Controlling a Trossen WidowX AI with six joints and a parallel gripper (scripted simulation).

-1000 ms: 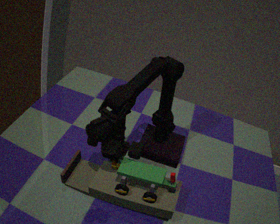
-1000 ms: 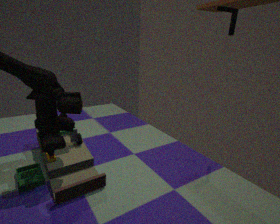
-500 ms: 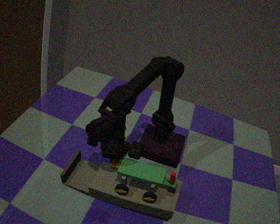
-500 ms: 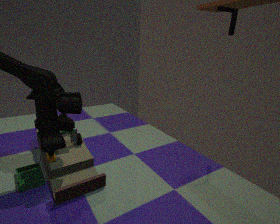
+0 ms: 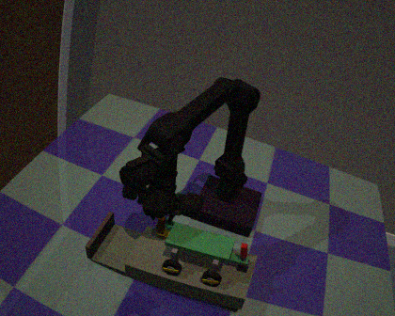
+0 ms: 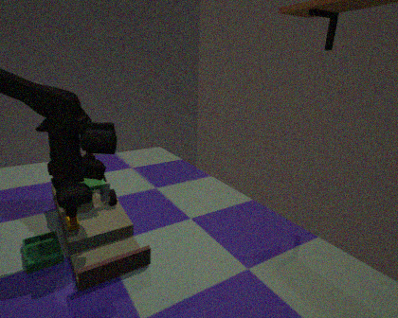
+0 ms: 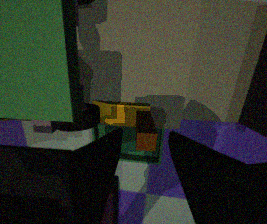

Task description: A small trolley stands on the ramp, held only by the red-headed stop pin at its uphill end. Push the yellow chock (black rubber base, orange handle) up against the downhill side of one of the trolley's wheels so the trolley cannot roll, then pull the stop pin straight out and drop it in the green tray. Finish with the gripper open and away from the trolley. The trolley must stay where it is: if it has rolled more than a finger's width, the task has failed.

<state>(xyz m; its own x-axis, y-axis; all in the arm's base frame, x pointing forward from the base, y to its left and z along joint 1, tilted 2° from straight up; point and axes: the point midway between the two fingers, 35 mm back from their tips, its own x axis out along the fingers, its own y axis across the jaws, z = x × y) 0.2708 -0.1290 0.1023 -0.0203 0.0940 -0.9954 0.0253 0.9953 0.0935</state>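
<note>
The green trolley point(image 5: 200, 242) point(image 6: 96, 182) point(image 7: 26, 60) stands on the ramp point(image 5: 137, 246) point(image 6: 105, 223) point(image 7: 184, 50). The red-headed stop pin point(image 5: 244, 250) stands upright at its uphill end. The yellow chock point(image 5: 161, 227) point(image 6: 72, 222) point(image 7: 129, 115) is on the ramp at the trolley's downhill end, close to the dark wheel on the arm's side; contact cannot be made out. My gripper point(image 7: 145, 135) is partly open, with a finger on each side of the chock's orange handle point(image 7: 147, 141) and gaps between. The green tray point(image 6: 43, 251) point(image 7: 134, 158) lies beside the ramp.
A raised end board point(image 5: 101, 235) point(image 6: 115, 267) closes the ramp's low end. The arm's dark base block point(image 5: 229, 209) stands behind the ramp. A wall shelf point(image 6: 347, 7) is high at the upper right in the exterior view.
</note>
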